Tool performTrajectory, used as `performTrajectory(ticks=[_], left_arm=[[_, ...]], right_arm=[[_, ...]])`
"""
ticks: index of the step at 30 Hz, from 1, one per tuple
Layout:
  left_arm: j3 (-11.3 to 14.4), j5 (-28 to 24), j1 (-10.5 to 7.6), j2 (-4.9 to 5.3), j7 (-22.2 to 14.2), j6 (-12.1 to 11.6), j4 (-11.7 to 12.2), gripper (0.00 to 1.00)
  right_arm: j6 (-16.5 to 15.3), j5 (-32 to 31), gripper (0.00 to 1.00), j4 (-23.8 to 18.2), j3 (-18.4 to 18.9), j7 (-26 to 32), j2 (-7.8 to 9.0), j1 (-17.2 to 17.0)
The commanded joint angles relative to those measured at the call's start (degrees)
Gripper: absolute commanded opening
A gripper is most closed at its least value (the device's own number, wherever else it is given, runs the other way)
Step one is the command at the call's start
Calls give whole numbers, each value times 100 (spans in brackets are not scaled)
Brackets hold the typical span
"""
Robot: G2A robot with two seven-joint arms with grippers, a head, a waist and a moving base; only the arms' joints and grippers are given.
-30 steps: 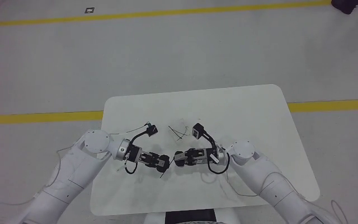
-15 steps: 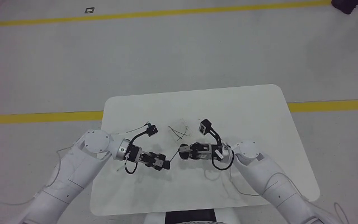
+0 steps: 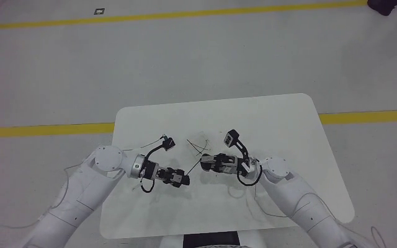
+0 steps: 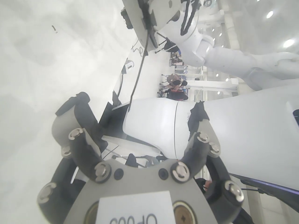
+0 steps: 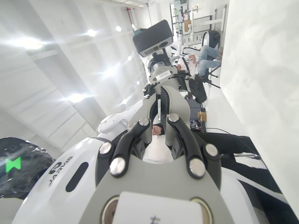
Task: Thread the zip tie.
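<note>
Zip tie (image 4: 137, 71), a thin black strap, hangs in the air above the desk (image 3: 279, 118), pinched at one end in the right claw (image 4: 146, 27), whose fingers are closed tight on it. It looks featherlight and springy. It is stiff enough to hold a near-straight line unsupported, yet likely to bow or flick aside if its free end is nudged, and smooth enough to slip through a loose pinch. The soundest place to take hold is probably close behind the free tip, leaving little unsupported length to wobble as it is fed through the head (which end carries the head is too small to tell). Seen from above, the strap's long axis runs on a diagonal from the right claw toward the left claw (image 3: 182, 180), with the free end pointing at that claw and toward the robot. Left claw is wide open and holds nothing, its fingers spread near the free tip; whether the tip lies between them cannot be told. A few loose ties (image 3: 196, 146) lie on the desk just beyond both claws.
</note>
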Motion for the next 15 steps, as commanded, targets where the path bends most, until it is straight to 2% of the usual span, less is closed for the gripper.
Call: performTrajectory(ticks=[1, 5, 7, 15], left_arm=[[-88, -97, 77, -11, 118, 0, 3, 100], [-316, -347, 286, -68, 376, 0, 53, 100], [-316, -347, 286, -68, 376, 0, 53, 100], [-316, -347, 286, -68, 376, 0, 53, 100]], right_arm=[[-62, 198, 0, 45, 23, -9, -10, -49], [-176, 418, 0, 181, 6, -169, -48, -119], [-297, 471, 0, 218, 8, -246, -64, -127], [-297, 471, 0, 218, 8, -246, -64, -127]])
